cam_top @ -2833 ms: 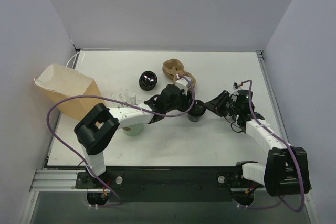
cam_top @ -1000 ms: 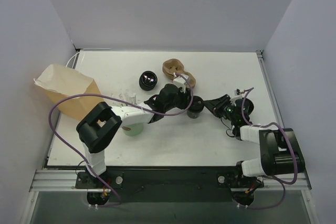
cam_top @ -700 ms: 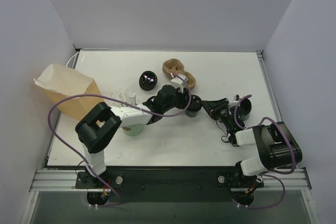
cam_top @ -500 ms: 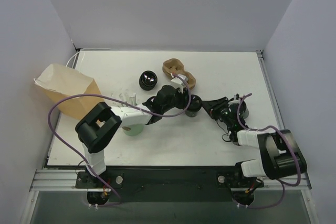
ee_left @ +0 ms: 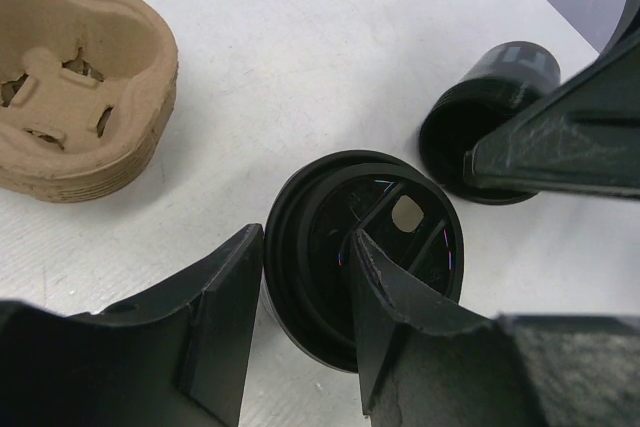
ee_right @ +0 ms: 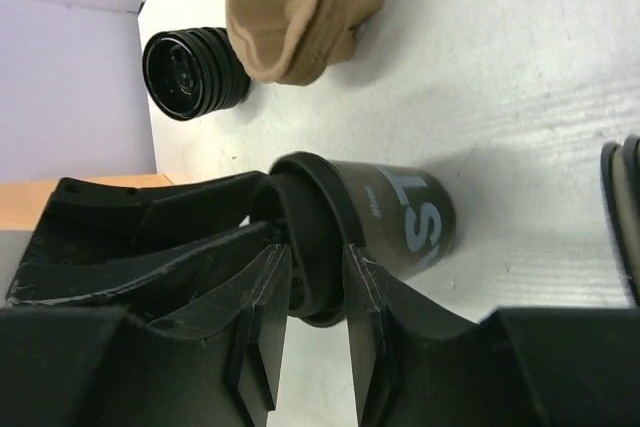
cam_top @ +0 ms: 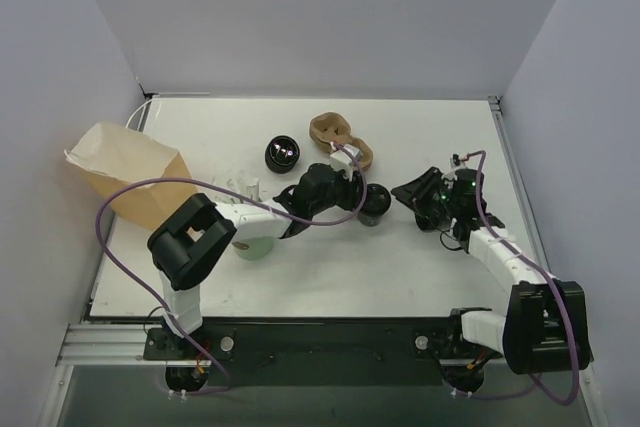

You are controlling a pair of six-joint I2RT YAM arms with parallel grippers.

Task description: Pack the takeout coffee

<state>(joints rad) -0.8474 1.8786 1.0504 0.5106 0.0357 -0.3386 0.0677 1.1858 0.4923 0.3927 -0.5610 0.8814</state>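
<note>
The takeout coffee (ee_left: 400, 197) stands upright on the surface (ee_left: 330, 37), near the pulp cup carrier (ee_left: 80, 77) and directly under my left jaws. Those are set narrow and straddle the lid's near rim, one finger (ee_left: 215, 317) outside the wall and the other over the lid. Whether they actually pinch, I cannot tell. My right jaws are narrow too, holding nothing, just beside the cup. That slim hold worries me: lifting by the rim could pop the lid off, or let the cup swing and drop. My two wrists are crowded here, so a careless move could knock the cup over. The paper bag (cam_top: 125, 172) sits well apart, so I judge the carry a long one.
</note>
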